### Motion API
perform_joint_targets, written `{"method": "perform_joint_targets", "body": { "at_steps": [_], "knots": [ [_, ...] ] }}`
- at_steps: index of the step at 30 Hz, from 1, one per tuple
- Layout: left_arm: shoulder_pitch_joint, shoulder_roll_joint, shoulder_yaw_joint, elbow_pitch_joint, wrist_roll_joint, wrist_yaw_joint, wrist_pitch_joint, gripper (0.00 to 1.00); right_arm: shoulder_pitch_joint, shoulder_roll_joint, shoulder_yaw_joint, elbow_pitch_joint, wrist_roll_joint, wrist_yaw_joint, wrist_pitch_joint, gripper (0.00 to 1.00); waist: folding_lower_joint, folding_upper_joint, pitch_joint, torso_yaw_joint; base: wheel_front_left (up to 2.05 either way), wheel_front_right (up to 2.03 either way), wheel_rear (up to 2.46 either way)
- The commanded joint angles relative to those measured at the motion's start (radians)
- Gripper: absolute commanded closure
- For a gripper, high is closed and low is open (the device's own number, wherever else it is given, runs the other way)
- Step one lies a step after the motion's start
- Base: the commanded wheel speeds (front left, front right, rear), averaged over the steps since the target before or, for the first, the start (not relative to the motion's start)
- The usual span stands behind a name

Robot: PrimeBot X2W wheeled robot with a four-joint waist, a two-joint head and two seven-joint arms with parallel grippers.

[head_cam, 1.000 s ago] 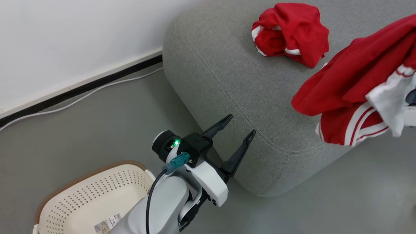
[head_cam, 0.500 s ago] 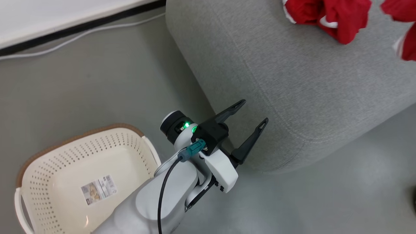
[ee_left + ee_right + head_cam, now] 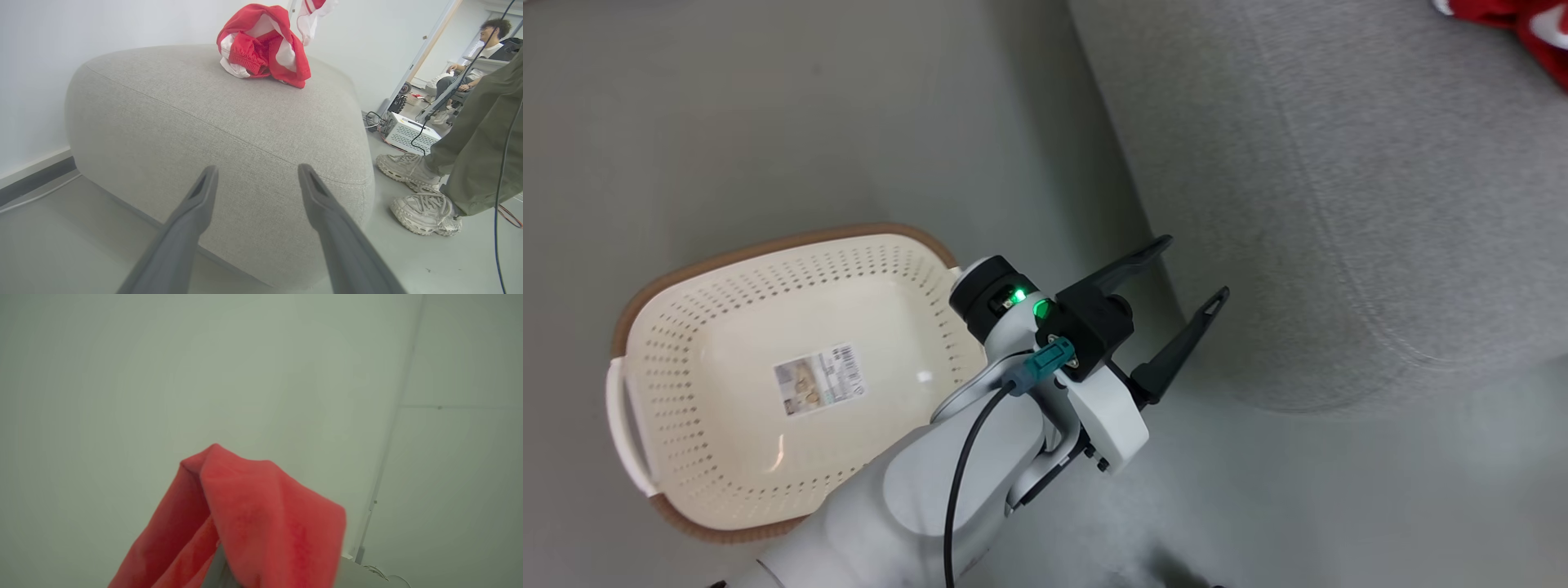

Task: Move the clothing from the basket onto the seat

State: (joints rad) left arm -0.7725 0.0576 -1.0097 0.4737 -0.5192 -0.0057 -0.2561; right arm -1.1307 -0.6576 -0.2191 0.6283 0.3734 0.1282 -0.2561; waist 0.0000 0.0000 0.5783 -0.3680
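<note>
A: Step?
B: Looks like the last carry. Basket (image 3: pixel 670 343), at 9 o'clock of the left gripper (image 3: pixel 1194 269), holds just a label (image 3: pixel 818 380). One garment (image 3: pixel 261 45) sits bunched on the seat (image 3: pixel 204 114), 12 o'clock in the left wrist view.
A: Grippers?
B: Left spread wide, holding nothing. Right gripper's fingers are hidden under red fabric (image 3: pixel 261 522); pressed together, seemingly pinching it.
A: Next?
B: Probably lower it over the seat's top, then let go. It could slide off the rounded edge.
</note>
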Motion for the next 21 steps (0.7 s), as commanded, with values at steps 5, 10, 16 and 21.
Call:
{"method": "perform_joint_targets", "body": {
  "at_steps": [5,10,16,21],
  "knots": [
    [-0.029,-0.007,-0.027,-0.050,-0.049,0.029,-0.006,0.00,-0.095,-0.099,-0.016,0.137,-0.034,0.003,-0.006,1.00,0.0000,0.0000,0.053,0.098,0.00,0.00,0.00],
    [-0.022,-0.007,-0.049,-0.059,-0.077,0.044,-0.006,0.00,-0.127,-0.085,0.065,0.302,0.008,0.003,0.001,1.00,0.0000,0.0000,0.078,0.140,0.00,0.00,0.00],
    [-0.029,-0.007,-0.064,-0.061,-0.093,0.052,-0.006,0.00,-0.093,-0.052,0.203,0.397,0.140,0.003,0.039,1.00,0.0000,0.0000,0.097,0.167,0.00,0.00,0.00],
    [-0.033,-0.007,-0.067,-0.065,-0.101,0.058,-0.006,0.00,0.001,-0.048,0.316,0.384,0.283,0.003,0.060,1.00,0.0000,0.0000,0.093,0.177,0.00,0.00,0.00]
  ]
}}
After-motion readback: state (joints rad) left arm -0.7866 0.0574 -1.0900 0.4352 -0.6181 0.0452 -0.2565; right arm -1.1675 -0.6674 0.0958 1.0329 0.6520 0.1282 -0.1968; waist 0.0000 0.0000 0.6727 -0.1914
